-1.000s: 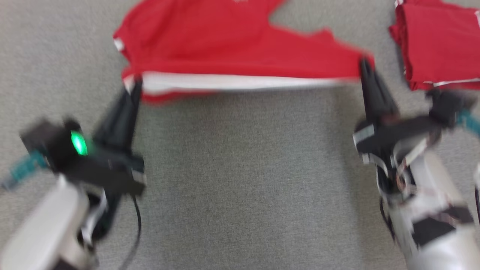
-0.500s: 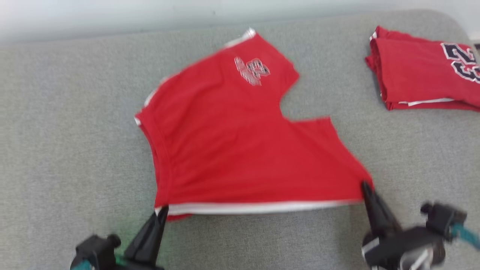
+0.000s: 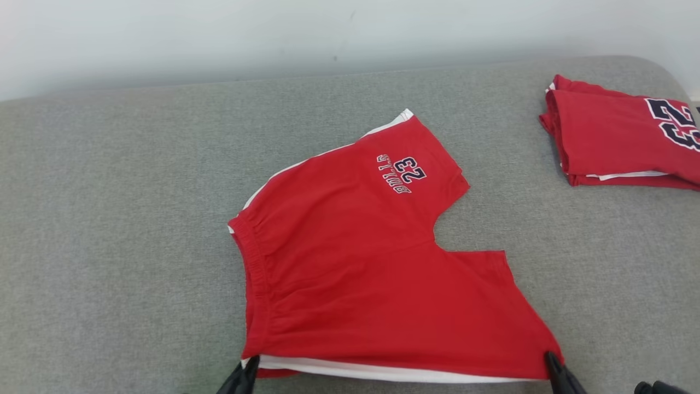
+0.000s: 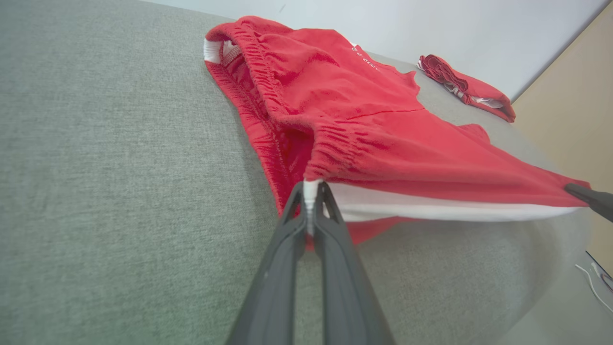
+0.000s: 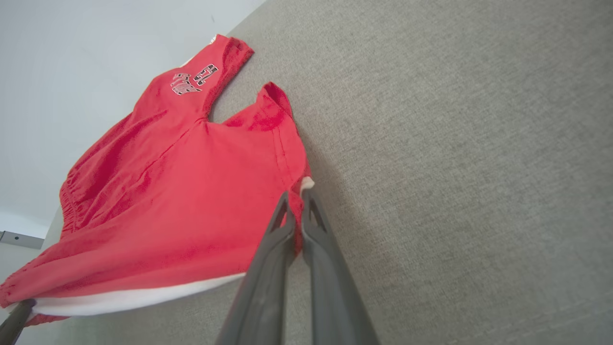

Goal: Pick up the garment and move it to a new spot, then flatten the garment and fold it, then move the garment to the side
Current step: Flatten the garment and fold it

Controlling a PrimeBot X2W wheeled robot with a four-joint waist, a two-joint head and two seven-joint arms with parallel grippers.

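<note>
— Left gripper [image 4: 310, 184] and right gripper [image 5: 297, 196] sit low over the wide grey fabric-covered pad [image 3: 109, 219], toward its near edge. Holding what?

— Each is clamped on one near corner of the red soft sports garment [image 3: 355, 273] with white trim, spread mid-pad. Set well apart, they draw that hem taut. I'd judge that's for flattening.

— And the far right corner?

— A smaller folded red shirt [image 3: 612, 142], well apart, likely set aside. Smallest is the "23" lettering [image 3: 404, 172], facing up near the garment's far edge.

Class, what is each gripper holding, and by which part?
Both hold the red garment along its near white-striped edge: left gripper at the waistband corner, right gripper at the opposite corner.
</note>
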